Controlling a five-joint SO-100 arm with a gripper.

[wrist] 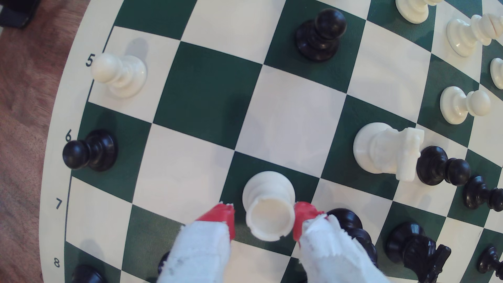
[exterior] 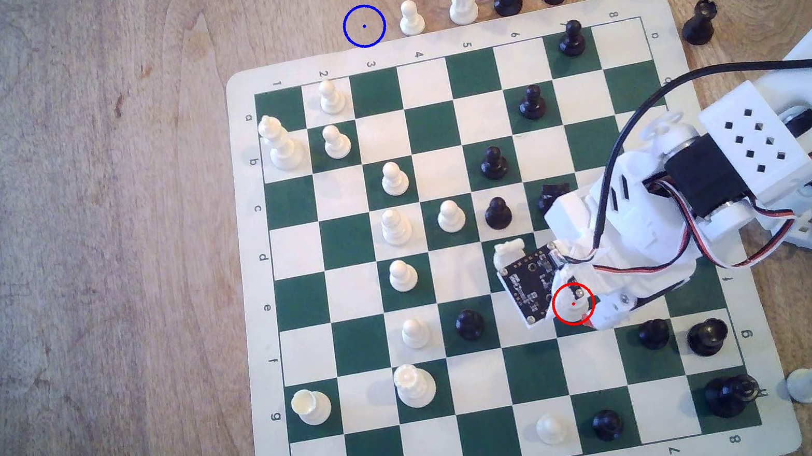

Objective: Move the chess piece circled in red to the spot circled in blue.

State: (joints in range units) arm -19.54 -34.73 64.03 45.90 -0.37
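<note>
Wrist view: the gripper (wrist: 264, 220) has its red-tipped jaws spread either side of the white rook (wrist: 268, 206), not yet pinching it, on its green square, the blue-ringed spot (exterior: 364, 26) on the counter well apart, the carry undone.

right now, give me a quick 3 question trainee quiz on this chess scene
1. True or false: the gripper has the white rook between its fingers.
2. What colour square does the rook stand on?
3. The blue ring lies: A) on the board, B) on bare table beside a white pawn, C) under a black pawn.

Key: 1 true; 2 green; 3 B.
</note>
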